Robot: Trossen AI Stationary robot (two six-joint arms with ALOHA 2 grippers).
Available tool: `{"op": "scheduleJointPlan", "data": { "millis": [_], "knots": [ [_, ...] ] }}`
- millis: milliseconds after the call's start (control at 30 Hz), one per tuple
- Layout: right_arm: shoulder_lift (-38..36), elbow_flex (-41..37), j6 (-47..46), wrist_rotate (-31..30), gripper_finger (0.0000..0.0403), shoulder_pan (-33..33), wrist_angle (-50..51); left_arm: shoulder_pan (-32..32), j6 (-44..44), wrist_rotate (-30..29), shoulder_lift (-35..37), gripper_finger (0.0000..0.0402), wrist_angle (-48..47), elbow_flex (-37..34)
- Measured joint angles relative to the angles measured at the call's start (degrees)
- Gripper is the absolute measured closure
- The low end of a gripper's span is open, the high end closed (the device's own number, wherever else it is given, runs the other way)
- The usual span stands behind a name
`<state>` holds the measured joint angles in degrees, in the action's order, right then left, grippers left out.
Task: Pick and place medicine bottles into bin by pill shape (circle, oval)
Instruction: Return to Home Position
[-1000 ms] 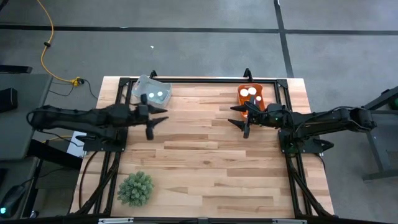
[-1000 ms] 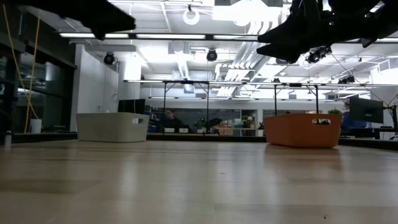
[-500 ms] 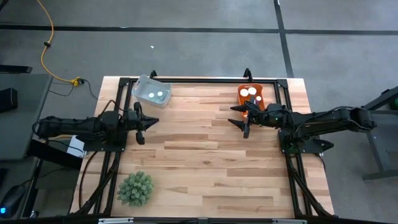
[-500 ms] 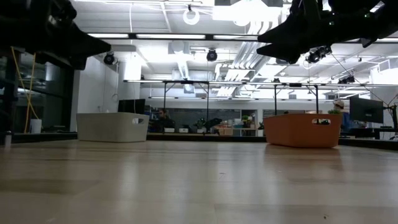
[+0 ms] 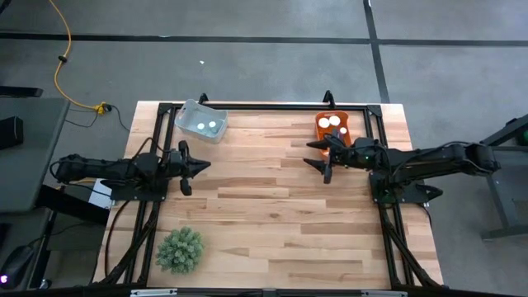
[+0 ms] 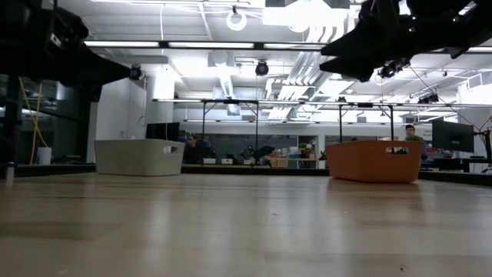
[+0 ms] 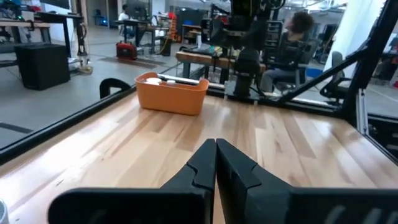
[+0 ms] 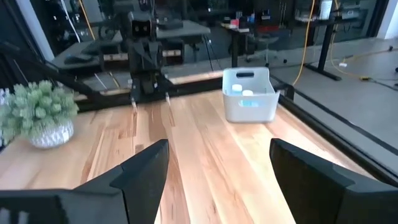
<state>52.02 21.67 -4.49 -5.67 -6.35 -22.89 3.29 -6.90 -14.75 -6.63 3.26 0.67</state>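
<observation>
Orange bin and grey bin (table's far corners) hold all medicine bottles: seemingly done. Left hand closed, right hand wide, both empty.

Prob. robotics lab: workbenches, ceiling ducts.

grey floor, bright strip ceiling lights

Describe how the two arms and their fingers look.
Both the left arm and right arm are matte black, built of slim jointed segments. The left gripper has two black, angular fingers tapering to points; the right gripper has the same tapering black fingers. No markings show.
</observation>
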Motion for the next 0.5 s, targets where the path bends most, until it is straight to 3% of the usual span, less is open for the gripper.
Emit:
{"op": "scheduleJointPlan", "data": {
  "millis": [200,300,400,500],
  "knots": [
    [-4.1,0.0,0.4,0.2,0.0131,0.0,6.9,0.0,-1.4,2.6,-0.4,0.0401,-0.9,0.0],
    [-6.6,0.0,1.1,1.9,0.0150,0.0,12.8,0.0,-1.5,1.9,-0.4,0.0401,-0.9,0.0],
    [-8.9,0.0,0.8,2.5,0.0212,-1.1,20.1,0.1,-1.5,0.6,-0.4,0.0401,-0.6,0.0],
    [-11.2,0.0,0.0,2.1,0.0313,-3.2,25.8,0.1,-1.5,0.6,-0.4,0.0401,-0.6,0.0]
  ]
}}
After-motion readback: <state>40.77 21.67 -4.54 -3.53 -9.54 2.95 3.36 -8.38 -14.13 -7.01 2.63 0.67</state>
